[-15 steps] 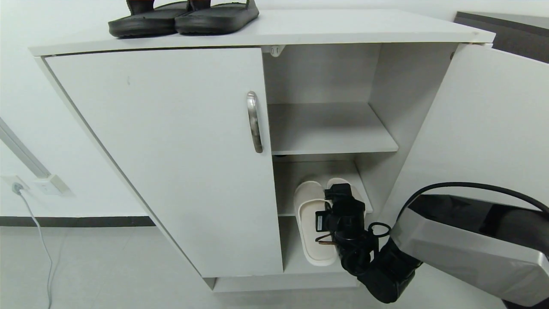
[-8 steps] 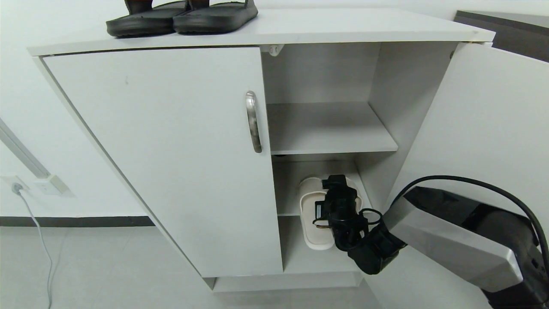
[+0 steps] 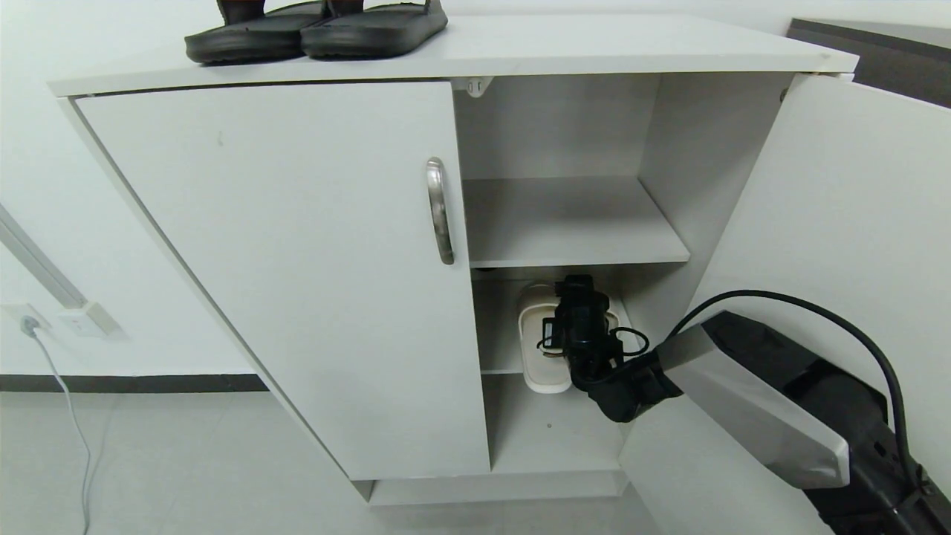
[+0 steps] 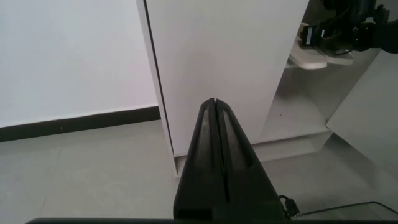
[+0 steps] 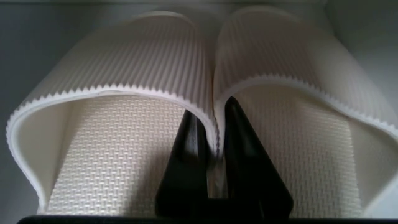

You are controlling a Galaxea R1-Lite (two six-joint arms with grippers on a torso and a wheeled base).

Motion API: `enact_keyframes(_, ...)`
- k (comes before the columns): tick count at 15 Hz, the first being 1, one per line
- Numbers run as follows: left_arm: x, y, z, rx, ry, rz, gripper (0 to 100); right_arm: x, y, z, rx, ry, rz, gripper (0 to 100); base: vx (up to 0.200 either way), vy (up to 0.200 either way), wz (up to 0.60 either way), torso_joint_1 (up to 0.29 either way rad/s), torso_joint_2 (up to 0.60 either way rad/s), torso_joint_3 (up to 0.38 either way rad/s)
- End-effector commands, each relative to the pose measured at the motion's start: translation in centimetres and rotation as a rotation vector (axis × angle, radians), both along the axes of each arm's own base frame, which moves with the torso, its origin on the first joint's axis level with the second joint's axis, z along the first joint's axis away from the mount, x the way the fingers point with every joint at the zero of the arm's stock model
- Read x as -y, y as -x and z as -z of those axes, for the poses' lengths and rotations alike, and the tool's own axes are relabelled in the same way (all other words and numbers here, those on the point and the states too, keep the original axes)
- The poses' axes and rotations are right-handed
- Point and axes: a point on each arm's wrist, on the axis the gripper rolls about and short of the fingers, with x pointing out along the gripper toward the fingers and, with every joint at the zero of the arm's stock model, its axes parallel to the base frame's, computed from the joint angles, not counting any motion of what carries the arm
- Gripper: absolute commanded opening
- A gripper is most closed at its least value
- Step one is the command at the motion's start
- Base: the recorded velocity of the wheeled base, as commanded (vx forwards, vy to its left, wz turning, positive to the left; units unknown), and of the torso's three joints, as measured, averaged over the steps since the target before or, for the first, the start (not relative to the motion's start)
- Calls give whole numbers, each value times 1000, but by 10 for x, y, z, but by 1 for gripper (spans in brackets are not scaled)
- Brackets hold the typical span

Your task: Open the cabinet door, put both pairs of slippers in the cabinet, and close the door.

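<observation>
The white slippers [image 3: 536,349] lie side by side, toes inward, on the lower shelf [image 3: 496,327] in the open right half of the cabinet [image 3: 594,46], with their heels jutting a little past the shelf's front edge. The right gripper [image 3: 578,321] holds them as a pair: in the right wrist view its two black fingers [image 5: 186,155] pinch the slippers' adjoining inner walls together. The upper shelf [image 3: 572,223] sits close above the gripper, the edge of the shut left door [image 3: 282,260] with its metal handle [image 3: 440,212] stands just beside the slippers, and the right door [image 3: 839,223] is swung wide open next to the arm. The black slippers [image 3: 316,33] rest together on the cabinet's top, above the shut door. The left gripper [image 4: 214,106] hangs low over the floor [image 4: 81,162] in front of the shut door, its fingers pressed together on nothing. A wall socket [image 3: 30,325] with a cable is off to the left. Compared with a second ago, the right arm has carried the white pair deeper into the cabinet; then most of each sole hung out over the bottom compartment. The black pair has not moved.
</observation>
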Motion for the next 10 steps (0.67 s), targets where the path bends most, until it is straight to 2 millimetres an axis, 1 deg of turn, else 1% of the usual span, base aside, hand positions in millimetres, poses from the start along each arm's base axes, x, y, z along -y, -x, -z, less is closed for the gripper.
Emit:
enact_keyframes(1,0,0,0,0,0,0,0,-1,-4,3,4,-3,2,0,0,0,0,0,0,0)
enact_keyframes(3,0,0,0,-1,-2,0,0,-2,-10,3,8,-1,7,0,0,0,0,0,0,0)
enact_keyframes(7,0,0,0,0,-3,0,0,-3,-12,2,18,24,3,0,0,0,0,0,0,0)
enact_keyframes(8,0,0,0,0,-3,0,0,-3,-12,3,18,24,3,100,0,0,0,0,0,0)
enact_keyframes(10,0,0,0,1,-5,0,0,-4,-11,6,10,29,1,100,0,0,0,0,0,0)
